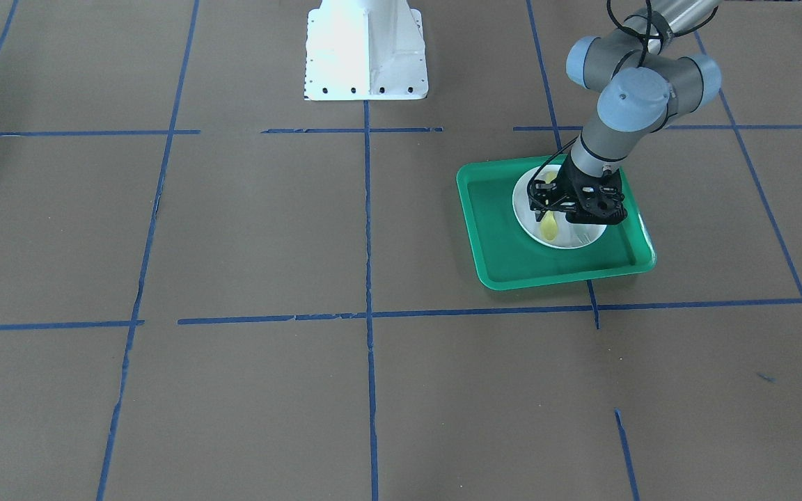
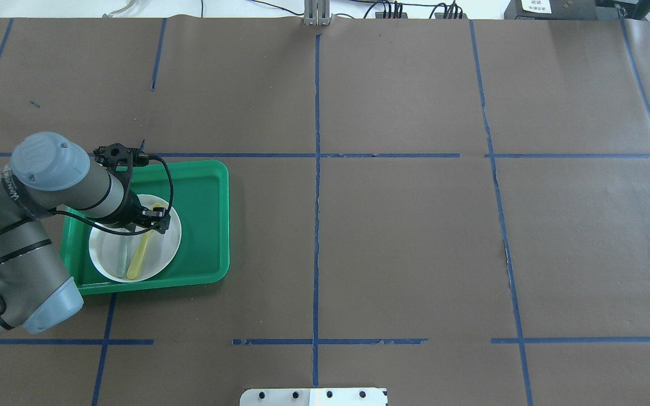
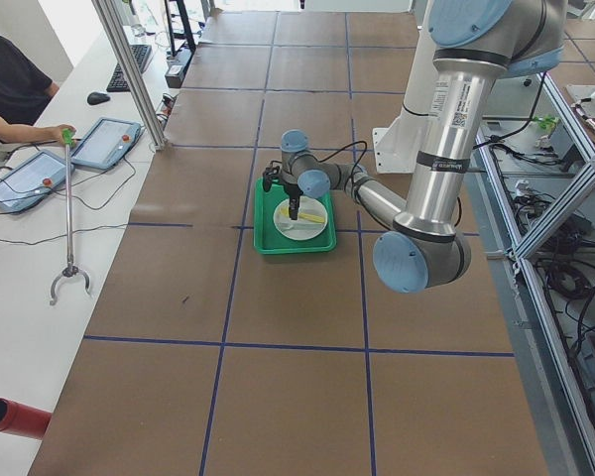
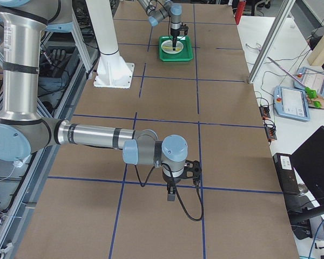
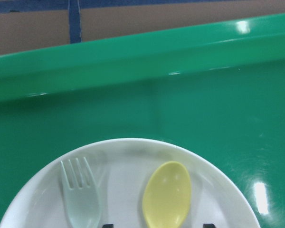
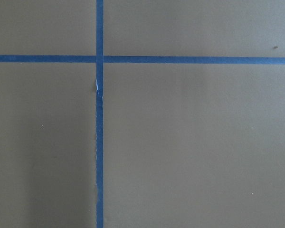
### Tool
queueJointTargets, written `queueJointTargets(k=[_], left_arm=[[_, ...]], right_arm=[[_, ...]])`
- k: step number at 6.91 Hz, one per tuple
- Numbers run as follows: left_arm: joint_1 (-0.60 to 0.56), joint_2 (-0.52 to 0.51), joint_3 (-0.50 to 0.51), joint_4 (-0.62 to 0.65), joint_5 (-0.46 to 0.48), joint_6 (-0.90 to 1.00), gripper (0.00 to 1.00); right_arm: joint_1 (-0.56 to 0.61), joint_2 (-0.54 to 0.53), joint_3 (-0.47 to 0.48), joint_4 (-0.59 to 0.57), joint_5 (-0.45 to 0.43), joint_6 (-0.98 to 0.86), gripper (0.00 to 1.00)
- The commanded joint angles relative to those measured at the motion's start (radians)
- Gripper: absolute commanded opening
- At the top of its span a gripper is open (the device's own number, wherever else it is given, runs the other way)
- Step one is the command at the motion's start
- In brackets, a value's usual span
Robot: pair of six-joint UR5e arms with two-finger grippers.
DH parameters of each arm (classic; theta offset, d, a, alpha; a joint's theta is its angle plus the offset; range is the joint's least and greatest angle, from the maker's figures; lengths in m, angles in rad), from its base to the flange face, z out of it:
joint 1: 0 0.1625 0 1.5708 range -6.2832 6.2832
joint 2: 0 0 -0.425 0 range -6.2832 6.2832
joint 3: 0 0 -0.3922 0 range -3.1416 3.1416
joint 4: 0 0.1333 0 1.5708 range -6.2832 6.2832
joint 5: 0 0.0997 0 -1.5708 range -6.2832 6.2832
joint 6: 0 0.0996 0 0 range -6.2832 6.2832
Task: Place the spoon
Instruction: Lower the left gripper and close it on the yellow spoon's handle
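Observation:
The small yellow spoon (image 2: 140, 254) lies on a white plate (image 2: 165, 243) in a green tray (image 2: 206, 214), its bowl toward the far rim (image 5: 167, 194). My left gripper (image 2: 153, 217) hangs low over the plate. It is open, with one fingertip on each side of the spoon's neck at the bottom of the left wrist view (image 5: 157, 225). From the front it stands over the spoon (image 1: 548, 226). My right gripper (image 4: 170, 195) hovers over bare table far from the tray. I cannot tell whether it is open or shut.
A pale grey-green fork (image 5: 80, 199) lies on the plate beside the spoon. The tray's raised rim (image 5: 133, 71) runs just beyond the plate. The white robot base (image 1: 366, 56) stands at the table's middle edge. Blue tape lines cross the brown table.

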Motion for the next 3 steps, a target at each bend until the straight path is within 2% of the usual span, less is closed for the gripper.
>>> queueJointTargets(k=[1,3], left_arm=[[0.006,0.000,0.002,0.000,-0.026,0.001,0.63],[0.007,0.000,0.009,0.000,-0.029,0.003,0.60]], right_arm=[[0.000,0.000,0.000,-0.001,0.000,-0.002,1.00],[0.000,0.000,0.000,-0.001,0.000,0.000,1.00]])
